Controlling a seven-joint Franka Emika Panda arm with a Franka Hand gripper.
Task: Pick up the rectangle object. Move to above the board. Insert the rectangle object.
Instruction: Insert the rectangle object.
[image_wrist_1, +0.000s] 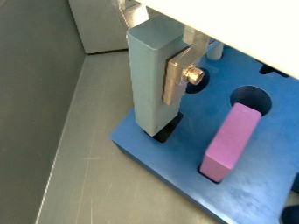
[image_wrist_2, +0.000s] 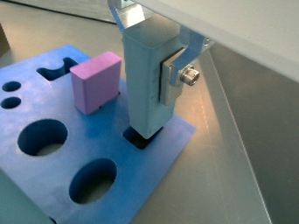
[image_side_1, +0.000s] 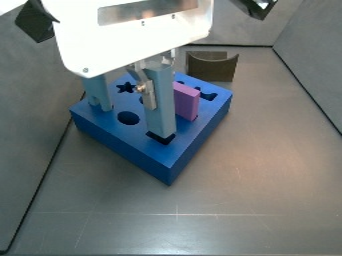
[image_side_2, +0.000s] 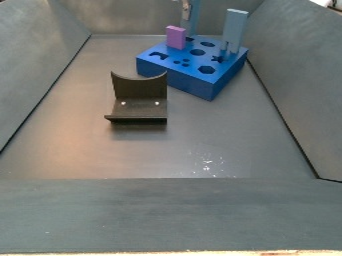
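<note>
Dark grey floor (image_side_2: 201, 150), grey walls enclosing it. Fixture (image_side_2: 136, 98) standing near board (image_side_1: 120, 135). Arm reaching down over board, white housing hiding most of it. Gripper (image_wrist_1: 158, 74) sitting at board's corner, fingers (image_wrist_1: 174, 79) clamping bar (image_wrist_1: 149, 79) upright, bar's lower end just above square hole. Pink block (image_wrist_1: 229, 140) standing in board beside bar. Sky-blue bar (image_side_2: 235, 28) standing in board too.

Dark L-shaped fixture (image_side_2: 135, 98) standing on the grey floor (image_side_2: 201, 150), well forward in a side view. Beyond the fixture, short pink block (image_side_2: 175, 37), upright. Farther beyond the fixture and off to the right, taller sky-blue bar (image_side_2: 237, 28), also upright.
</note>
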